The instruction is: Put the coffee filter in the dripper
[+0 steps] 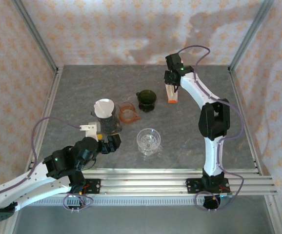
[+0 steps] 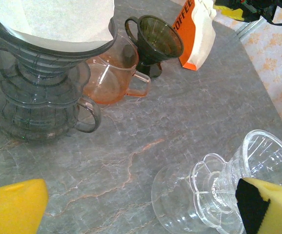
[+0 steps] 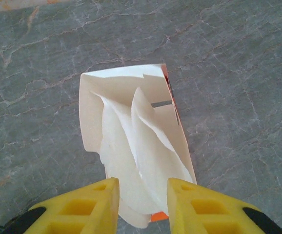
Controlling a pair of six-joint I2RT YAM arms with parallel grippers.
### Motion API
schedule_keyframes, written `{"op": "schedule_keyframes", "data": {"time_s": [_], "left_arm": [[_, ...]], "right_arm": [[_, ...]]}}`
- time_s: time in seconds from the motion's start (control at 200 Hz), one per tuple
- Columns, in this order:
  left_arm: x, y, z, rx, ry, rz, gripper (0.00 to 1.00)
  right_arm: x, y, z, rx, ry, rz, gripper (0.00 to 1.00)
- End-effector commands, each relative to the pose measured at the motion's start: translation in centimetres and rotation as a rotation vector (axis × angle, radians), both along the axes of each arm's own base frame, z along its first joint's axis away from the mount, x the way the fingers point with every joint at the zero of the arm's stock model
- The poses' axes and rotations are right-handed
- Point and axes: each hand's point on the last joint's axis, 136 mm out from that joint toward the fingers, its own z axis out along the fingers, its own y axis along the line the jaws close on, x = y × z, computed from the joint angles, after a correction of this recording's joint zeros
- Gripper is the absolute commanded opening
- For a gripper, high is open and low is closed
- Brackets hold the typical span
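A white-and-orange filter bag [image 1: 172,95] stands at the back of the table, its mouth open. White coffee filters [image 3: 141,151] stick out of the bag [image 3: 90,107] and buckle between my right gripper's [image 3: 143,204] yellow fingers, which are closing on them. That gripper [image 1: 171,87] hangs right over the bag. A clear glass dripper [image 1: 148,140] stands mid-table, with nothing in it. My left gripper [image 1: 112,143] is wide open, raised beside this clear dripper [image 2: 229,180], nothing between its fingers [image 2: 14,207].
A grey dripper [image 1: 107,122] on its server carries a white filter [image 2: 58,19] at the left. An orange glass pitcher [image 1: 129,112] and a dark green dripper [image 1: 146,100] stand behind the clear one. Metal frame posts and papered walls enclose the table.
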Motion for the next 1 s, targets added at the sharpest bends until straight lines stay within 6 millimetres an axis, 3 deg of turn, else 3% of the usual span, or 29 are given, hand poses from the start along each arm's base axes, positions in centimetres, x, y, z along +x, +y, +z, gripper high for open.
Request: {"op": "schedule_keyframes", "data": {"time_s": [0.0,0.611,0.996], "left_arm": [[0.6,0.4,0.7,0.014,-0.031,0.026,1.00],[0.8,0.5,0.5,0.033,-0.025,0.035,1.00],[0.8,0.5,0.4,0.033,-0.020,0.034,1.00]], "right_arm": [[0.1,-0.3,0.1,-0.005,0.013,-0.027,0.31],[0.9,-0.1,-1.9,-0.022,0.061,-0.017,0.23],[1.2,-0.1,-1.5,-0.024,0.051,-0.013,0.17]]}}
